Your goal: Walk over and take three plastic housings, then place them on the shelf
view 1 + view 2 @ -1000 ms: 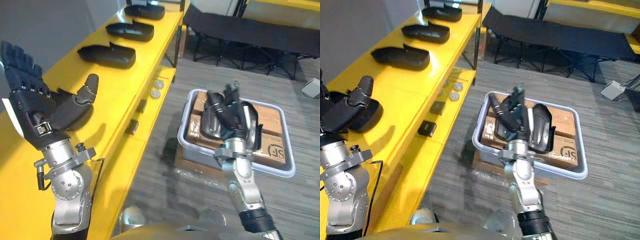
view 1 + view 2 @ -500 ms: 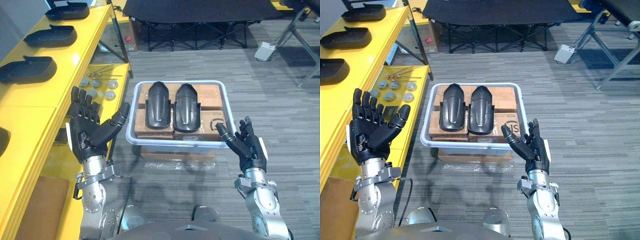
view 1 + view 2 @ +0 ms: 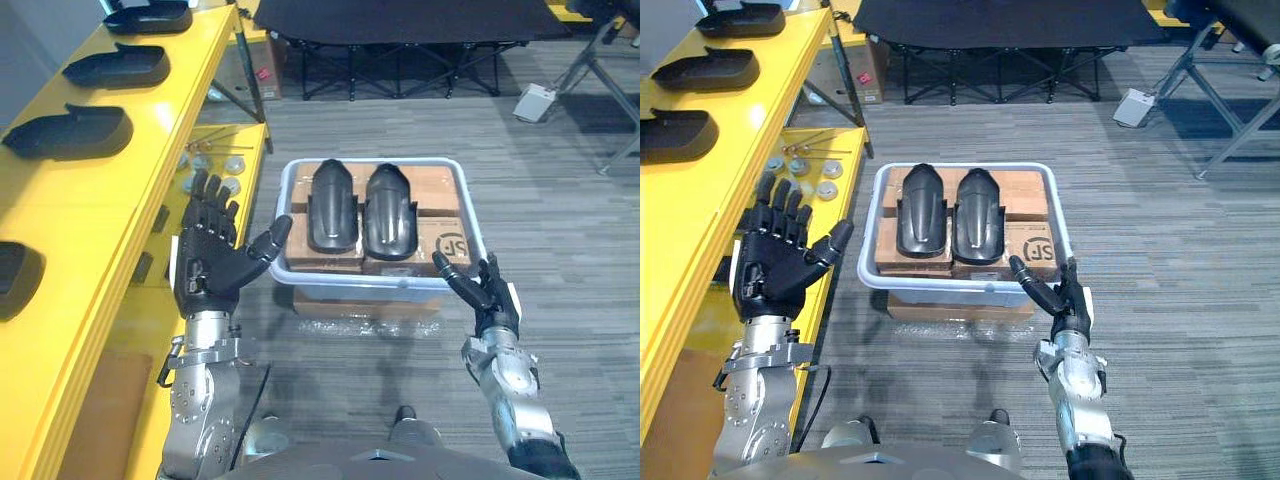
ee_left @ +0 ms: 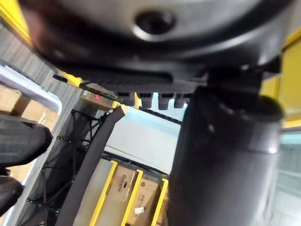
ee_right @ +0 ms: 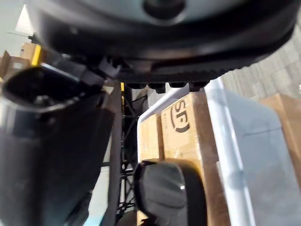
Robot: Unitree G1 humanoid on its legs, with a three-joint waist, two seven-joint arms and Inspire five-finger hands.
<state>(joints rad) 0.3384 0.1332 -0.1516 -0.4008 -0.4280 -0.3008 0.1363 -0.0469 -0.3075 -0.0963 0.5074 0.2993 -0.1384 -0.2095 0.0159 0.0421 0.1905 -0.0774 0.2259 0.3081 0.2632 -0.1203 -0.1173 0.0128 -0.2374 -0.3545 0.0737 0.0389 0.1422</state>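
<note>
Two black plastic housings (image 3: 333,205) (image 3: 389,211) lie side by side on cardboard boxes inside a pale grey bin (image 3: 288,275) on the floor in front of me. Three more black housings (image 3: 70,132) (image 3: 117,66) (image 3: 149,16) sit in a row along the yellow shelf (image 3: 60,205) on my left, and the end of another (image 3: 15,280) shows nearer me. My left hand (image 3: 208,268) is raised, open and empty, beside the bin's left edge. My right hand (image 3: 483,298) is open and empty at the bin's near right corner; one housing (image 5: 169,193) lies just past it.
Small round metal parts (image 3: 210,160) and dark blocks (image 3: 160,218) lie on the shelf's lower level. A black folding cot (image 3: 400,15) stands beyond the bin. A pale box (image 3: 536,101) and dark metal legs (image 3: 610,60) are at the far right.
The bin with its two housings now sits a little more central in view, partly a camera shift. My left hand has moved right toward the bin; my right hand has dropped lower.
</note>
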